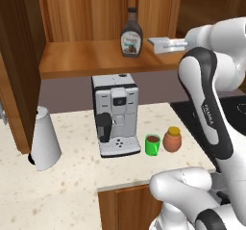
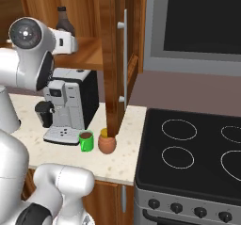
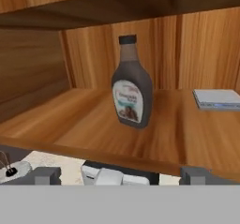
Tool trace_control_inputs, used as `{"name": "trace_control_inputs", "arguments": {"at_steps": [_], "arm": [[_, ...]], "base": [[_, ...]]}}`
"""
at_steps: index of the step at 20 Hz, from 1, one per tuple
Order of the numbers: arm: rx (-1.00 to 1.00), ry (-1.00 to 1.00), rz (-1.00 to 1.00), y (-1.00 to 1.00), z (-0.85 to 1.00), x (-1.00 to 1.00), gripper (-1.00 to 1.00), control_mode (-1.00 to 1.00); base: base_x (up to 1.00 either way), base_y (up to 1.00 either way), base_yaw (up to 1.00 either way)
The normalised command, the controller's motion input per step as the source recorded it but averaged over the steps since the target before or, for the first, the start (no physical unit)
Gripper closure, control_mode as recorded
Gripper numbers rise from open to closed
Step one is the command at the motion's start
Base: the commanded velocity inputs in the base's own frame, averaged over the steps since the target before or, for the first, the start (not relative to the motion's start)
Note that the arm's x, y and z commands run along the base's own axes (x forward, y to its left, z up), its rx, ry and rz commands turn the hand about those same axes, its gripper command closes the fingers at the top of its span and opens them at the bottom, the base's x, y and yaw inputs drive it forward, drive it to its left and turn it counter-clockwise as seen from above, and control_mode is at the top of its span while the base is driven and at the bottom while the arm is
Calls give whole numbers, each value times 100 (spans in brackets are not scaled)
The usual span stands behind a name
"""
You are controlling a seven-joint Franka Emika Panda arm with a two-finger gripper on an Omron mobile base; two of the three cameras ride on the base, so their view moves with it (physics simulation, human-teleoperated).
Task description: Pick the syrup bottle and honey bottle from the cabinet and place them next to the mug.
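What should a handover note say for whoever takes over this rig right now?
Gripper: open, empty, level with the cabinet shelf, right of the syrup bottle, not touching it.
Syrup bottle: upright on the shelf.
Honey bottle: on the counter just right of the mug, by the coffee machine.
Done: honey bottle placed.
Left: grasp the syrup bottle and set it beside the mug.

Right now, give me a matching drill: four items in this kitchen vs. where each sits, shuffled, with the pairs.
Items:
1. syrup bottle
2. honey bottle
3. mug
4. kettle

Places:
A. counter, far left of the coffee machine
B. upright on the cabinet shelf
C. counter, just right of the green mug
D. counter, between the coffee machine and the orange jar

Pairs: 1-B, 2-C, 3-D, 4-A
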Motion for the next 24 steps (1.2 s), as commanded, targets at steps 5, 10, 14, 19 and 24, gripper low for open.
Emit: {"name": "trace_control_inputs", "arguments": {"at_steps": [5,10,14,19,24], "arm": [[0,34,0,0,0,34,-100,-100],[0,1,0,0,-19,26,-100,-100],[0,2,3,0,-11,58,-100,-100],[0,4,0,3,0,59,-100,-100],[0,0,2,0,0,46,-100,-100]], "base": [[0,0,0],[0,0,0],[0,0,0],[0,0,0],[0,0,0]]}}
